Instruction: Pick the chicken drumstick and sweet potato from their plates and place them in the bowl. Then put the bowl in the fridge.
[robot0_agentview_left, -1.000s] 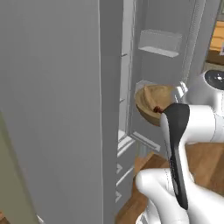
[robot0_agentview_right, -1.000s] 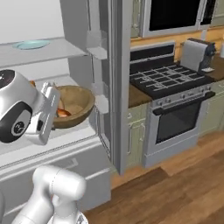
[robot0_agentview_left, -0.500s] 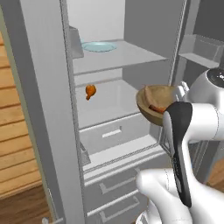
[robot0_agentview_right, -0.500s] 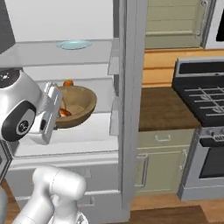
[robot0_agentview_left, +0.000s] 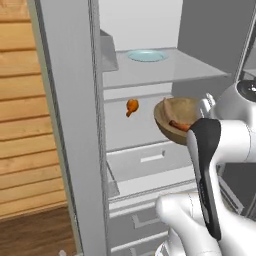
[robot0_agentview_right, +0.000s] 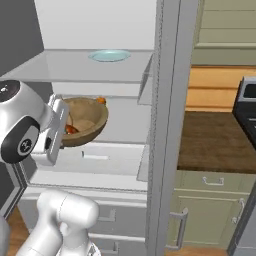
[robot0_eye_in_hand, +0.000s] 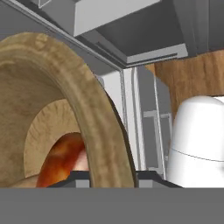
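Observation:
My gripper (robot0_agentview_right: 64, 116) is shut on the near rim of the tan wooden bowl (robot0_agentview_right: 89, 120), holding it up in front of the open fridge (robot0_agentview_right: 75, 67) at the height of its middle compartment. In the hand view the thick rim of the bowl (robot0_eye_in_hand: 94, 118) runs down between my gripper's (robot0_eye_in_hand: 111, 176) fingertips. The orange-red sweet potato (robot0_agentview_left: 180, 125) lies inside the bowl (robot0_agentview_left: 172, 117). The chicken drumstick (robot0_agentview_left: 131, 106) shows left of the bowl and apart from it, against the fridge (robot0_agentview_left: 165, 70) interior. What the drumstick rests on I cannot tell. Only one plate is in view.
A pale blue dish (robot0_agentview_left: 146, 55) sits on the fridge's upper shelf. A drawer (robot0_agentview_left: 150, 160) lies below the bowl. The fridge's grey upright (robot0_agentview_right: 167, 100) stands right of the bowl, with a wooden counter (robot0_agentview_right: 215, 135) and green cabinets (robot0_agentview_right: 215, 200) beyond.
The whole picture has shifted as the base drove: the fridge interior now sits more squarely ahead. The bowl stays in my gripper at the same height.

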